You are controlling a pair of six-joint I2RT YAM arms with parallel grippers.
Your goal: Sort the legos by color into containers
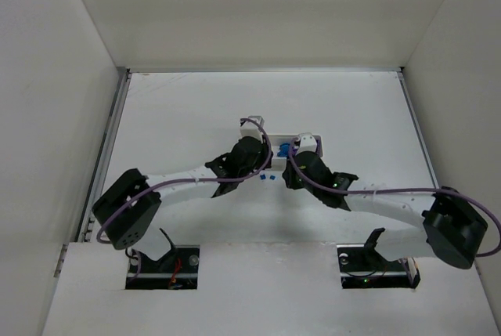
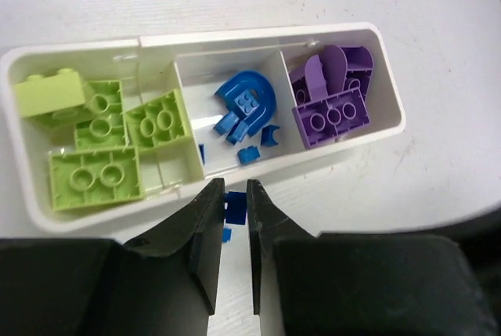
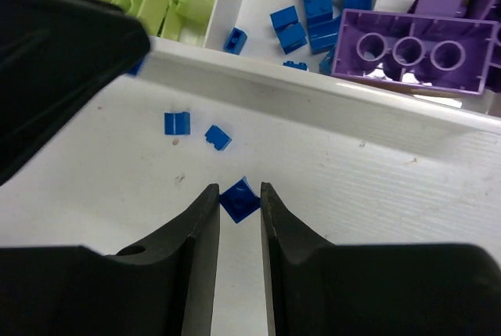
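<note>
tiny blue brick [image 3: 239,201]: pinched above the table [image 3: 94,195] by right gripper [image 3: 239,189], just beside white tray [image 3: 313,89] | judged light, hard, slippery; best held by flat sides | left gripper [image 2: 232,186]: nearly shut, hold cannot be told

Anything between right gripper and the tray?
Right wrist view: a loose blue brick and a second blue brick lie on the table between the right gripper, gripping a third blue brick, and the tray wall.

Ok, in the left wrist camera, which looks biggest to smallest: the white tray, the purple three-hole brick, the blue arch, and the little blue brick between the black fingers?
1. white tray
2. purple brick and blue arch: they look about the same, so no ranking
3. little blue brick, clearly the smallest
</note>
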